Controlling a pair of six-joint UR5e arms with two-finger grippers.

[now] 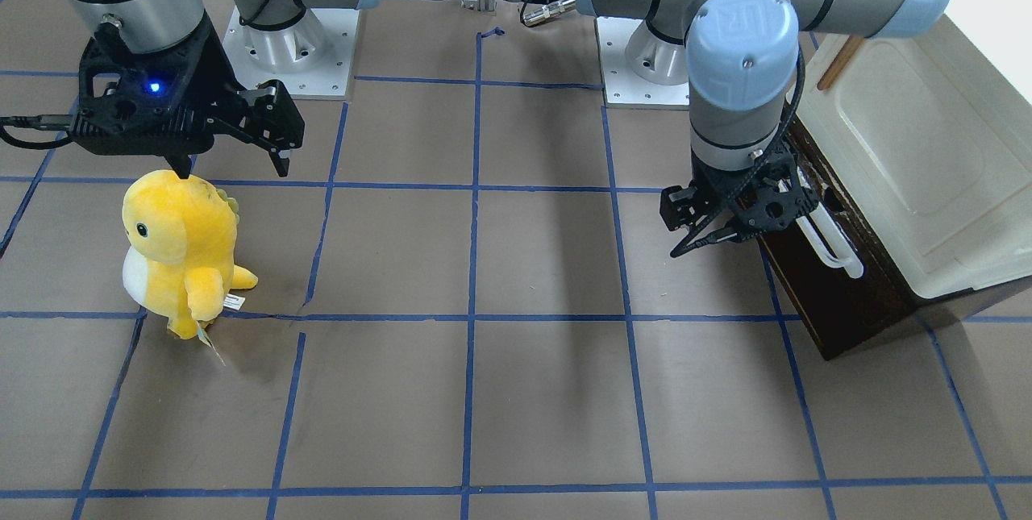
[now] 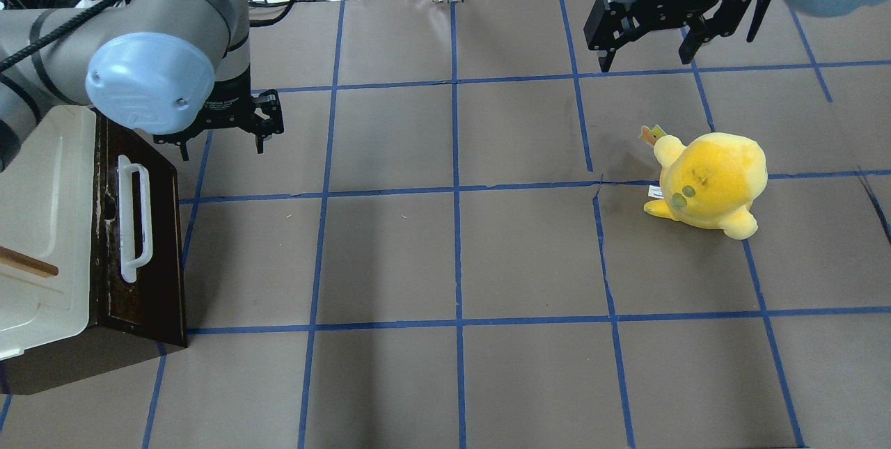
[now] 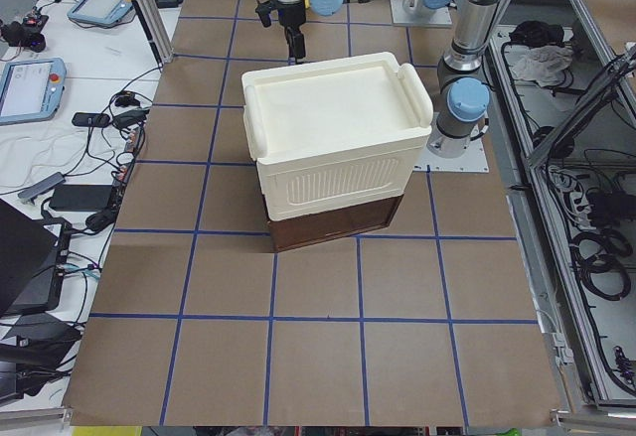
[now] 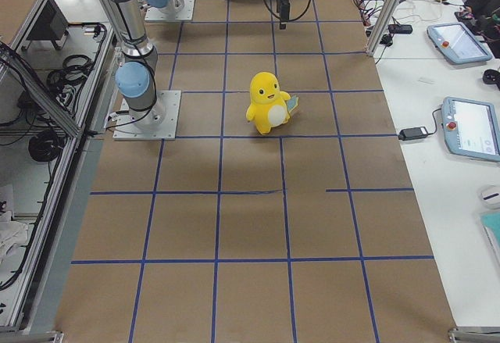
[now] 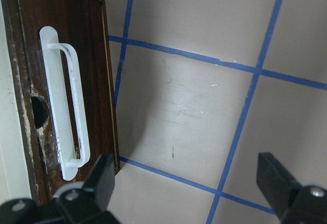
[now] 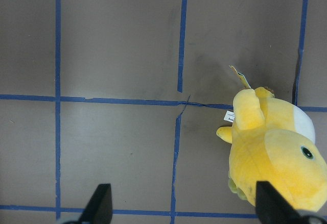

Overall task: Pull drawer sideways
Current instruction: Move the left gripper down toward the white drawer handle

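Note:
The drawer (image 2: 156, 254) has a dark brown front and a long white bar handle (image 2: 132, 219), and sits under the cream-white cabinet (image 2: 42, 212) at the table's left end. It looks pushed in; no pale interior shows. My left gripper (image 2: 221, 148) is open and empty, just past the far end of the handle and apart from it. In the left wrist view the handle (image 5: 64, 106) lies left of the open fingers (image 5: 99, 183). The drawer also shows in the front-facing view (image 1: 830, 302). My right gripper (image 2: 647, 62) is open and empty, hovering at the far right.
A yellow plush toy (image 2: 710, 184) stands on the table near my right gripper, and also shows in the right wrist view (image 6: 276, 152). A wooden handle is on the cabinet's cream front. Brown table with blue tape grid (image 2: 452, 191).

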